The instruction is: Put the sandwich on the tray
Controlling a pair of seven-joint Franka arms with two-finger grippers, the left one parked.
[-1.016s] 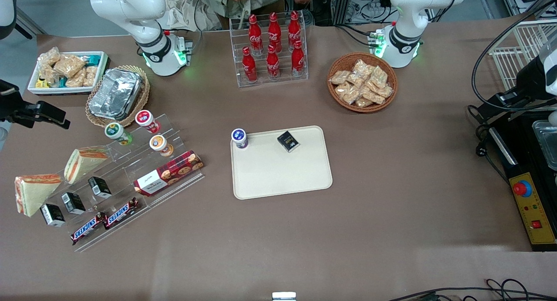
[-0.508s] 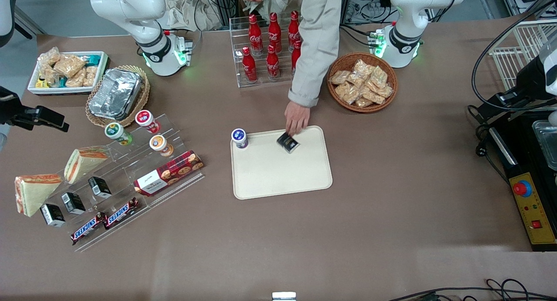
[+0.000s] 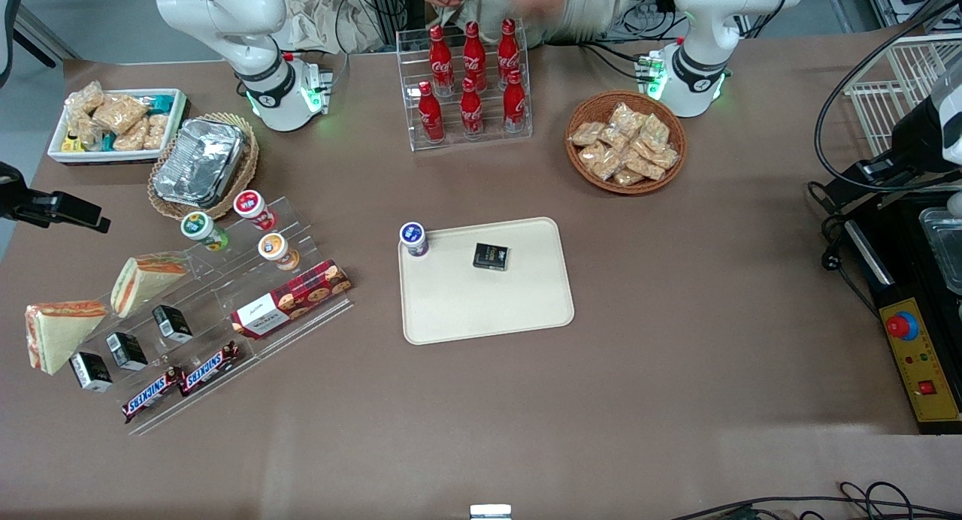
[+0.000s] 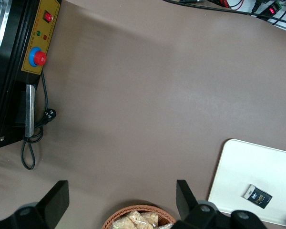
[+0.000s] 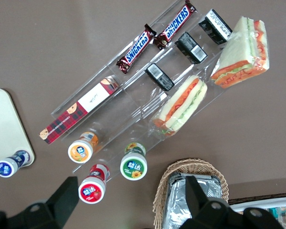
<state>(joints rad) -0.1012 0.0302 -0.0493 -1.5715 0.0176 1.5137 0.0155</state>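
Observation:
Two wrapped triangular sandwiches rest on the top step of a clear acrylic rack [image 3: 225, 309] toward the working arm's end of the table. One sandwich [image 3: 146, 278] [image 5: 181, 106] lies beside the small cans. The other sandwich [image 3: 56, 332] [image 5: 240, 47] sits at the rack's outer end. The cream tray [image 3: 518, 309] [image 5: 5, 119] [image 4: 257, 162] lies mid-table with a black box [image 3: 491, 256] and a blue-lidded can [image 3: 413, 238] on it. My gripper [image 3: 75, 208] [image 5: 131, 188] hangs open and holds nothing. It is high above the table edge, farther from the camera than the sandwiches.
The rack also holds three small cans [image 5: 133, 167], a biscuit box [image 3: 291, 298], small black boxes and two Snickers bars [image 3: 180, 385]. A foil container in a wicker basket [image 3: 201, 163], a white snack bin [image 3: 116, 122], a cola rack [image 3: 470, 84] and a snack basket [image 3: 625, 140] stand farther back.
A person's hand reached onto the tray, shifted and turned the black box, then withdrew. My gripper drifted slightly outward and nearer the camera.

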